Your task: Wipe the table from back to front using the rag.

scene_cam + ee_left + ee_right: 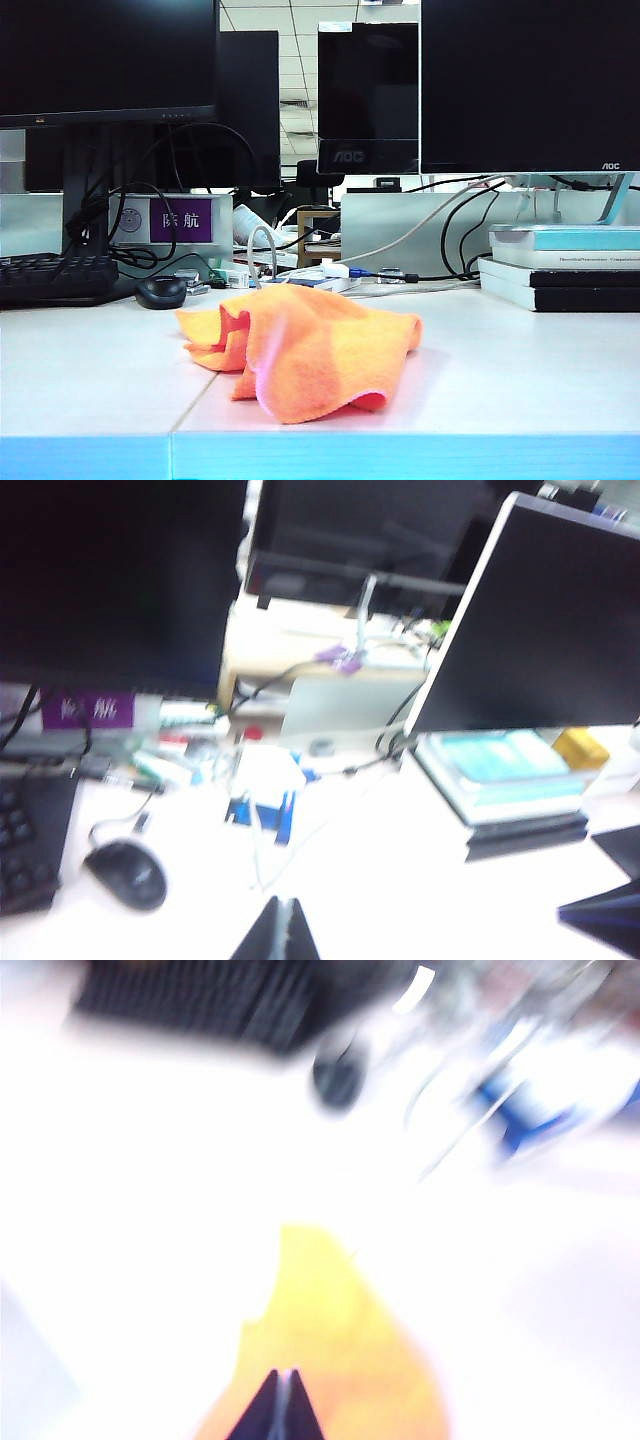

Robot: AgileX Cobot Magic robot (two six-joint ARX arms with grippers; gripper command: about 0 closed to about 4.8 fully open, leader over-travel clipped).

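The orange rag [310, 350] lies crumpled on the white table [90, 370], just right of the seam and close to the light blue front edge. Neither arm shows in the exterior view. In the blurred right wrist view my right gripper [284, 1375] is shut with nothing between its tips, and it hovers over the rag [340, 1350]. My left gripper [283, 904] is also shut and holds nothing. It hangs over bare table [400, 880], in front of the cables and the black mouse [128, 873]. The rag is out of the left wrist view.
Along the back of the table stand dark monitors [525, 85], a black keyboard [50, 278], a mouse [161, 291], a tangle of cables with small blue connectors [330, 272] and a stack of books [560, 265] at the right.
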